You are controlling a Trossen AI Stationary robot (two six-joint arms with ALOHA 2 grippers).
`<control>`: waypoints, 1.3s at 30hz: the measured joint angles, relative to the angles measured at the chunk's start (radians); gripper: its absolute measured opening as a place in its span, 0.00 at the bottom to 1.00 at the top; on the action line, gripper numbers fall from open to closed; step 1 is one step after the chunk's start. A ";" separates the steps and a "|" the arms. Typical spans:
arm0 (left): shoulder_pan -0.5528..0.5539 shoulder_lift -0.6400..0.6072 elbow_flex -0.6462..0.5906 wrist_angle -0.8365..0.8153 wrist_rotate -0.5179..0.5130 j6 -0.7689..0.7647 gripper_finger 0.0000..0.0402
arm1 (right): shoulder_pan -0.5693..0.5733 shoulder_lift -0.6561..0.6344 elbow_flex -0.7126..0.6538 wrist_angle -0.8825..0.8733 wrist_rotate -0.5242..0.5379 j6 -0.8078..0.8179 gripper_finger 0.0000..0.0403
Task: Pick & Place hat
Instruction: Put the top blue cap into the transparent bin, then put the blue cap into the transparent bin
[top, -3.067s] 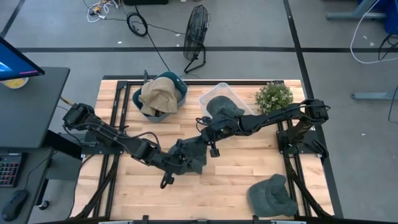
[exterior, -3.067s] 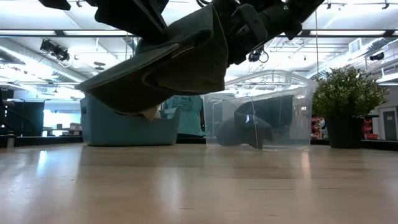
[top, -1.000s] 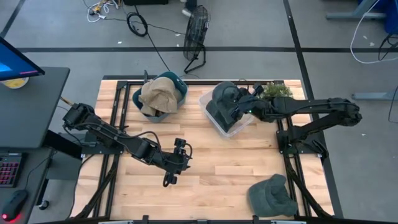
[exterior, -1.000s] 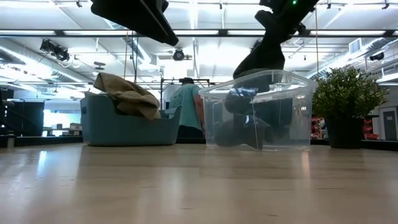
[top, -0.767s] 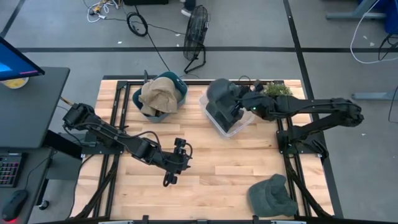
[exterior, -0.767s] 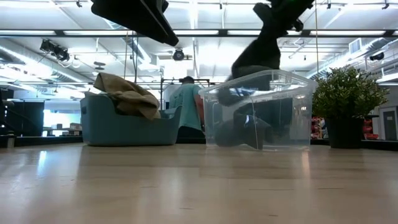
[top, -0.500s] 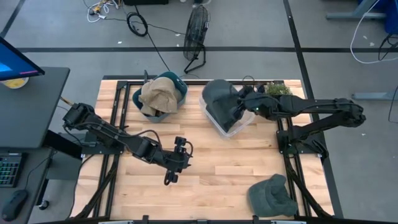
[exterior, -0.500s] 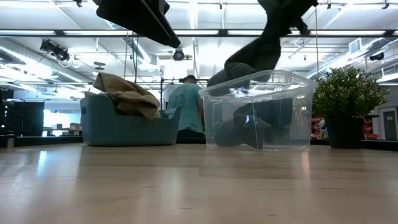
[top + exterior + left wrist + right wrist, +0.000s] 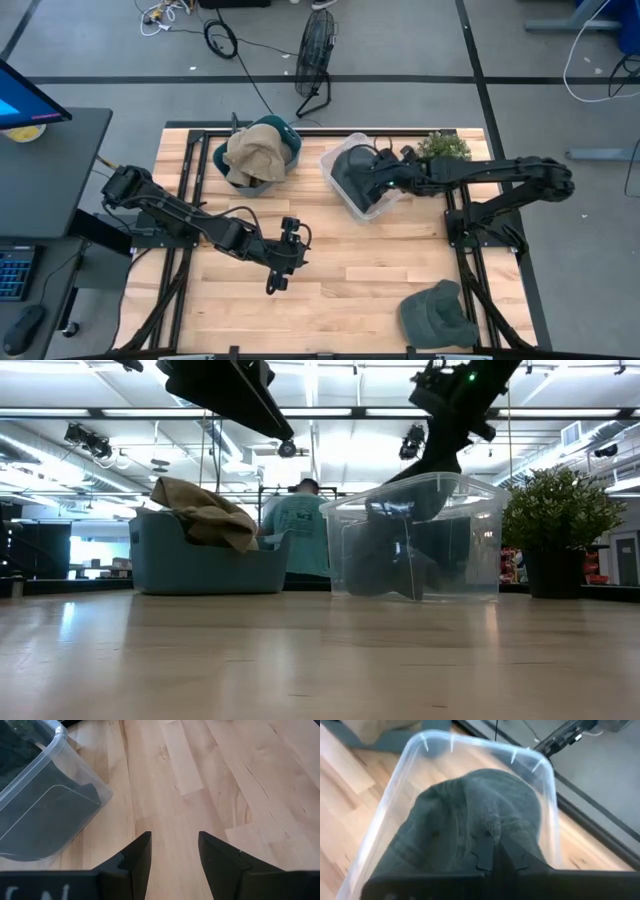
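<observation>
Nearest the front edge of the desk (image 9: 350,290), toward the right, a second dark hat (image 9: 438,315) lies flat and untouched, likely waiting for its own turn. Farther in, around the middle, the left gripper (image 9: 287,243) hangs above bare wood with its jaws parted and holding nothing; its arm stretches low across from the left side, seemingly parked clear of the bin so the other arm has room.

Beyond that, the right gripper (image 9: 425,475) reaches in from the right with its arm bent sharply at the elbow and the wrist tipped downward over the clear bin (image 9: 340,160). Its jaws are pinched shut on the crown of the dark hat (image 9: 475,830), which hangs down inside the bin, its lower part already below the rim; held by the top this way, the cloth should drop in without catching the walls.

Left of the bin sits a blue basket (image 9: 222,160) with a tan hat (image 9: 253,150) heaped in it, and to the right a potted plant (image 9: 442,147).
</observation>
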 joint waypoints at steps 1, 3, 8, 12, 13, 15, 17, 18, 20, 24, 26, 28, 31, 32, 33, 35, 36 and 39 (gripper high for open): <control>0.000 0.000 0.000 0.000 0.000 -0.002 0.42 | 0.000 0.013 0.000 0.000 -0.004 0.000 0.02; 0.000 0.000 0.000 0.000 0.000 -0.026 0.42 | 0.000 0.042 0.000 0.000 -0.005 0.007 0.02; 0.000 0.000 0.000 0.000 0.000 -0.095 0.42 | 0.000 0.098 0.000 -0.003 -0.002 -0.030 0.06; 0.000 0.000 0.000 -0.001 0.000 -0.104 0.42 | 0.000 0.105 0.000 -0.001 -0.001 -0.077 0.15; 0.000 0.000 0.000 -0.001 0.000 -0.104 0.42 | 0.000 0.105 0.000 -0.001 -0.002 -0.083 0.18; 0.000 0.000 0.000 -0.001 0.000 -0.103 0.42 | 0.000 0.102 0.000 -0.002 -0.004 -0.100 0.24; 0.000 0.000 0.000 -0.001 0.000 -0.104 0.42 | 0.000 0.099 0.000 0.000 -0.004 -0.124 0.30; 0.000 0.000 0.000 -0.001 0.000 -0.104 0.42 | 0.000 0.094 0.000 -0.002 -0.005 -0.133 0.32; 0.000 0.000 0.000 -0.001 0.000 -0.104 0.42 | 0.001 0.081 0.003 0.000 -0.006 -0.163 0.37; 0.000 0.000 0.000 -0.002 0.000 -0.104 0.42 | 0.006 0.060 0.056 -0.053 -0.035 -0.201 0.44; 0.000 0.000 0.000 -0.003 0.000 -0.104 0.42 | 0.015 0.051 0.105 -0.096 -0.066 -0.219 0.46; 0.000 0.000 0.000 -0.003 0.000 -0.104 0.42 | 0.031 0.049 0.161 -0.146 -0.119 -0.240 0.46; 0.000 0.000 0.000 -0.003 0.000 -0.104 0.42 | 0.068 0.048 0.240 -0.213 -0.243 -0.266 0.46; 0.000 0.000 0.000 -0.003 0.000 -0.104 0.42 | 0.085 0.048 0.261 -0.224 -0.292 -0.270 0.46; 0.000 0.000 0.000 -0.003 0.000 -0.104 0.42 | 0.103 0.048 0.278 -0.240 -0.344 -0.273 0.45; 0.000 0.000 0.000 -0.003 0.000 -0.104 0.42 | 0.145 0.048 0.300 -0.284 -0.434 -0.278 0.44; 0.000 0.000 0.000 -0.003 0.000 -0.105 0.42 | 0.169 0.048 0.306 -0.300 -0.470 -0.277 0.44; 0.000 0.000 0.000 -0.003 0.000 -0.105 0.42 | 0.258 0.048 0.308 -0.367 -0.546 -0.259 0.43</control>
